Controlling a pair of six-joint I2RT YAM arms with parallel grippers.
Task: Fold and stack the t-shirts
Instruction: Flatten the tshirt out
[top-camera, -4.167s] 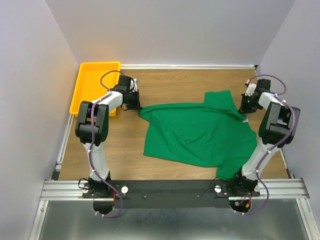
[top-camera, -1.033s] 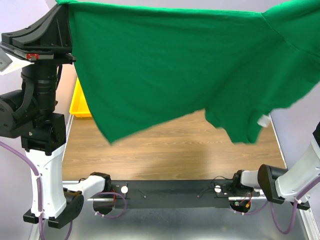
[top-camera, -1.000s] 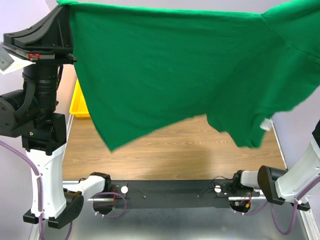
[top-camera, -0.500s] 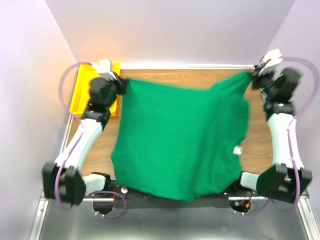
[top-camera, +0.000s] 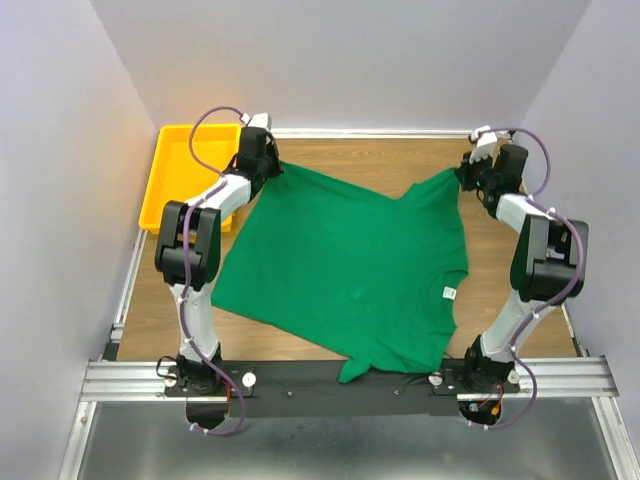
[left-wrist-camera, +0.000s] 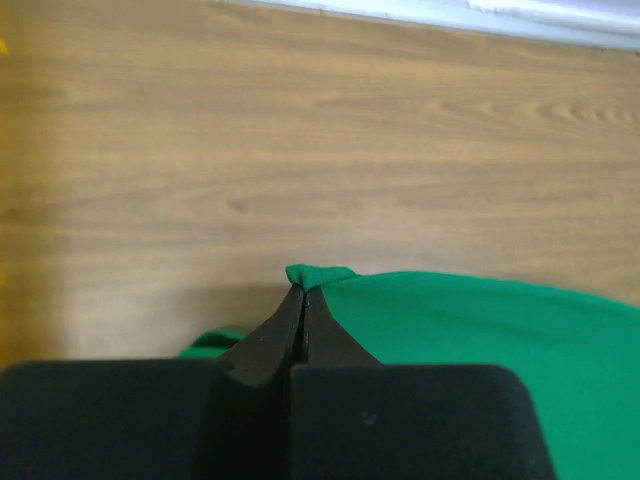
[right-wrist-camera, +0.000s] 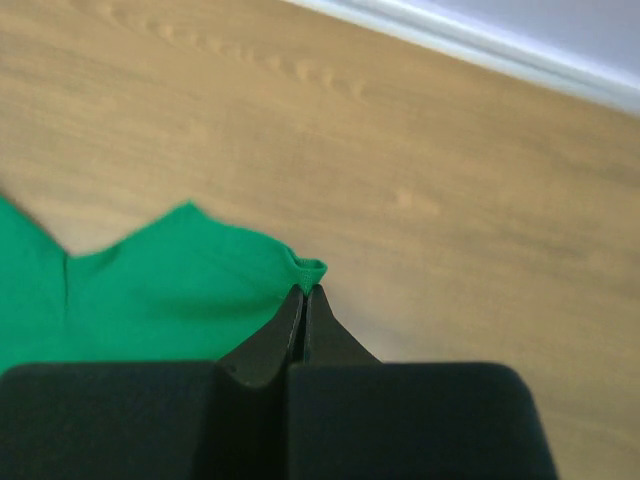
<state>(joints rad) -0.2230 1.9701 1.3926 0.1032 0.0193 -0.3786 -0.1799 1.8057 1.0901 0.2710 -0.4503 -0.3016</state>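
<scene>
Across the wooden table (top-camera: 340, 160) the green t-shirt (top-camera: 350, 260) lies spread nearly flat w/ its neck label (top-camera: 449, 293) showing — left gripper (left-wrist-camera: 301, 297) pinched tight on the far-L corner nr the yellow tray (top-camera: 190, 175), right gripper (right-wrist-camera: 304, 295) clamped on the far-R corner — both raised above the tabletop.

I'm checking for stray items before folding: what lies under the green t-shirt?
The dark-green cotton t-shirt lies spread on the wooden table, its near hem overlapping the black base rail. Only bare wood shows around it; anything beneath the fabric is hidden.
</scene>
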